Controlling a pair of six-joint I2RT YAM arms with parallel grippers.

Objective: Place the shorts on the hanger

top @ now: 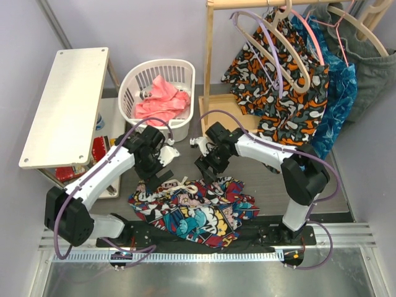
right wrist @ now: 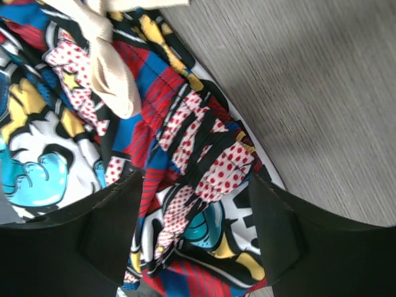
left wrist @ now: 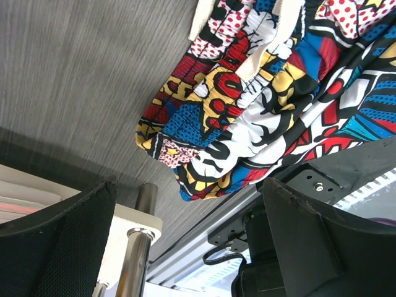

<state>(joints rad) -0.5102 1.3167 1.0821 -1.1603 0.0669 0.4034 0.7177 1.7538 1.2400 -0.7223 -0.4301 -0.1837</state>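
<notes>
The comic-print shorts point(top: 195, 210) lie crumpled on the grey table in front of the arm bases, with the white drawstring point(top: 179, 184) at their far edge. The beige wooden hanger point(top: 281, 46) hangs on the rack at the back right. My left gripper point(top: 162, 175) is open and empty, well above the table at the shorts' far left edge; the left wrist view shows the shorts point(left wrist: 260, 93) beyond its fingers point(left wrist: 62, 241). My right gripper point(top: 207, 168) is open over the far right edge of the shorts; the right wrist view shows the waistband point(right wrist: 198, 167) between its fingers and the drawstring point(right wrist: 111, 80) beyond them.
A white laundry basket point(top: 133, 77) holding a pink cloth point(top: 162, 99) stands at the back. A white shelf board point(top: 65, 105) is at the left. On the rack hang an orange-black patterned garment point(top: 288, 108), a blue garment point(top: 339, 93), a lilac hanger point(top: 274, 62) and a pink hanger point(top: 315, 37).
</notes>
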